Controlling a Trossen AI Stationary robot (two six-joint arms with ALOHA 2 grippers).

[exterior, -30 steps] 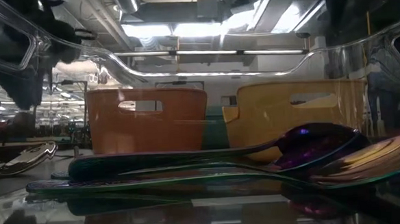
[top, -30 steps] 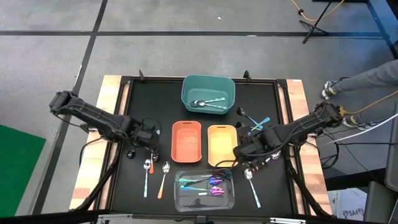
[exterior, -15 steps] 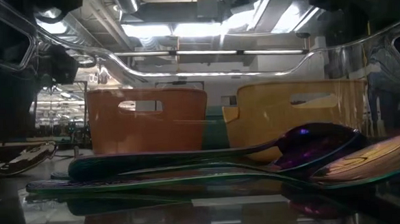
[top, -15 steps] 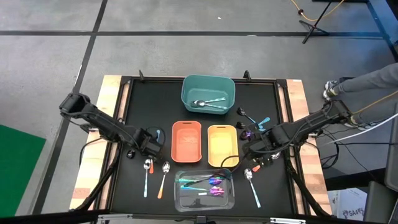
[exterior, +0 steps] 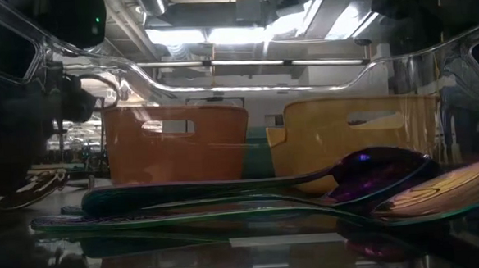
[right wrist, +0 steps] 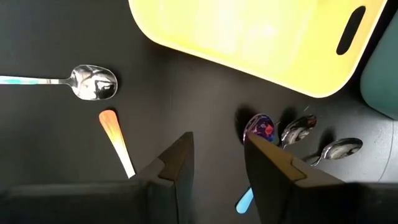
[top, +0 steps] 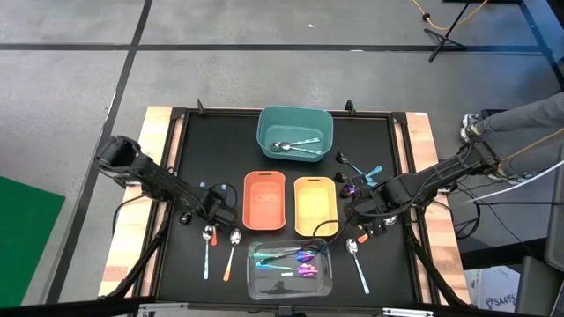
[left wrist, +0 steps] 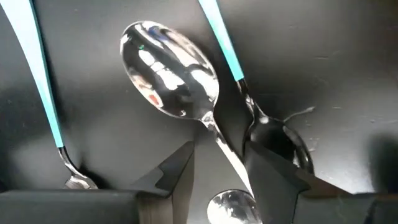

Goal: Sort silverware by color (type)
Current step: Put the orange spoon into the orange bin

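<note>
The left gripper (left wrist: pixel 217 180) is hanging low over the black table (top: pixel 220 150) with its two dark fingers a little apart, holding nothing. A shiny silver spoon (left wrist: pixel 171 78) with a round, smooth bowl is lying just ahead of it, and its thin handle is running back between the fingers. Teal handles (left wrist: pixel 43 81) are lying on both sides.

The right gripper (right wrist: pixel 217 165) is also a little open and empty. Just past it are a purple shiny spoon head (right wrist: pixel 260 127) and a flat orange handle (right wrist: pixel 115 140), beside the smooth yellow bin (right wrist: pixel 261 37).
</note>
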